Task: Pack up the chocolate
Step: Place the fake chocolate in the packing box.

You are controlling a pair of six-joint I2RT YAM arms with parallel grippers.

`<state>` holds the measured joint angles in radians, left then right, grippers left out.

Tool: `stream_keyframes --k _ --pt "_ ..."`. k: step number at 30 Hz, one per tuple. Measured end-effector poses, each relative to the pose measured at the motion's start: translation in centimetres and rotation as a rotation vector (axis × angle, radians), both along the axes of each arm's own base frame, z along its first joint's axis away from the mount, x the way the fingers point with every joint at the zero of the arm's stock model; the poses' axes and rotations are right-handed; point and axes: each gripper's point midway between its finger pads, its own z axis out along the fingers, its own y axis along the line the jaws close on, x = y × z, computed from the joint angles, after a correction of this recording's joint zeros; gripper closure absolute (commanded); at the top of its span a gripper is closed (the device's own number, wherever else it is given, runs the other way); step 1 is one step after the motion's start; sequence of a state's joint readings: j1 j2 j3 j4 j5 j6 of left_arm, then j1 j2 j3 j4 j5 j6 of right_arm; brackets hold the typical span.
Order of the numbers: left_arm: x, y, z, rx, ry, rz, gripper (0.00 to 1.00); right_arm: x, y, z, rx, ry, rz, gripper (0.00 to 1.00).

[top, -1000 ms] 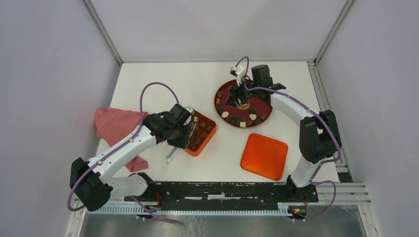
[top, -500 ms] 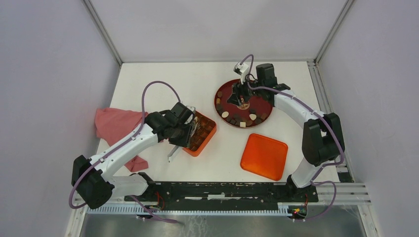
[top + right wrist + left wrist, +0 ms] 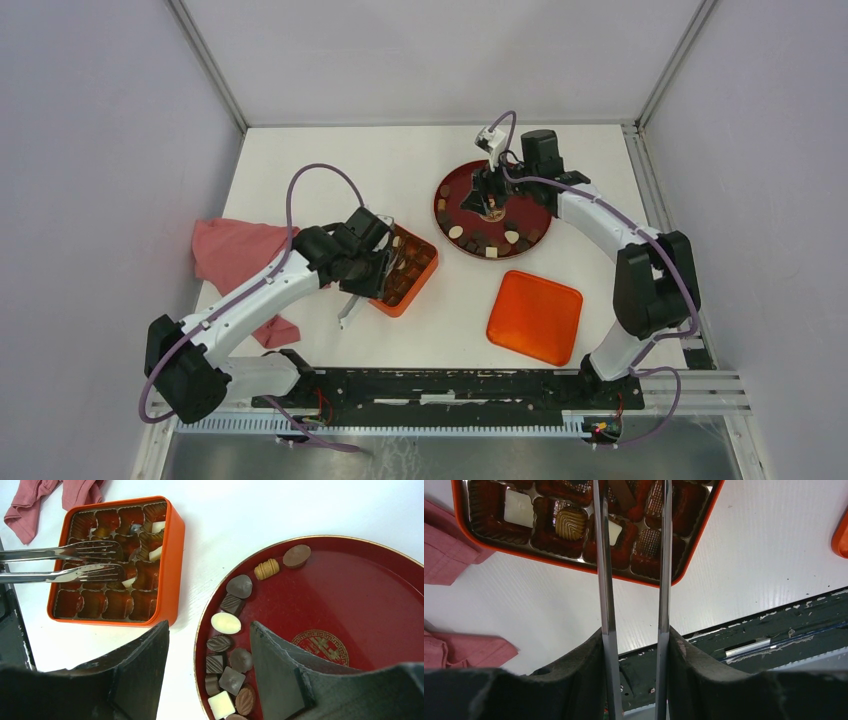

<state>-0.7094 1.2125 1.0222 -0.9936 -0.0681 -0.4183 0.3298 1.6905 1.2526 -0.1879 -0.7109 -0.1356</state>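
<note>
The left gripper (image 3: pixel 635 636) is clenched on slender metal tongs (image 3: pixel 604 580), whose tips stand over the orange square compartmented box (image 3: pixel 172 555) left of the tabletop's (image 3: pixel 330 150) centre. The box holds a few small chocolate pieces (image 3: pixel 226 623). The right gripper (image 3: pixel 210 626) hangs released, holding nothing, above the round dark-red plate (image 3: pixel 350 590) toward the far edge, where many more pieces lie.

Your bite-sized brown and cream chocolates (image 3: pixel 226 622)
Most line the round dark-red plate's (image 3: pixel 350 580) edge; some sit in the orange square box (image 3: pixel 176 555).
</note>
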Motion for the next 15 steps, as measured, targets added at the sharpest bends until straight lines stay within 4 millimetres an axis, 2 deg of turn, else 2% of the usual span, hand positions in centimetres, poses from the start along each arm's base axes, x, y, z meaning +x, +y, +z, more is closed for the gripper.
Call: stream_keyframes --k 4,8,15 --pt "0.1 0.1 0.1 0.004 -0.008 0.004 0.55 0.0 -0.2 0.3 0.005 -0.003 -0.002 0.34" --pt "0.5 -0.5 1.3 -0.037 -0.039 0.002 0.58 0.0 -0.3 0.8 0.013 -0.011 -0.003 0.34" --pt "1.4 -4.3 4.3 -0.260 -0.106 -0.019 0.59 -0.1 -1.7 2.1 0.008 -0.064 -0.002 0.34"
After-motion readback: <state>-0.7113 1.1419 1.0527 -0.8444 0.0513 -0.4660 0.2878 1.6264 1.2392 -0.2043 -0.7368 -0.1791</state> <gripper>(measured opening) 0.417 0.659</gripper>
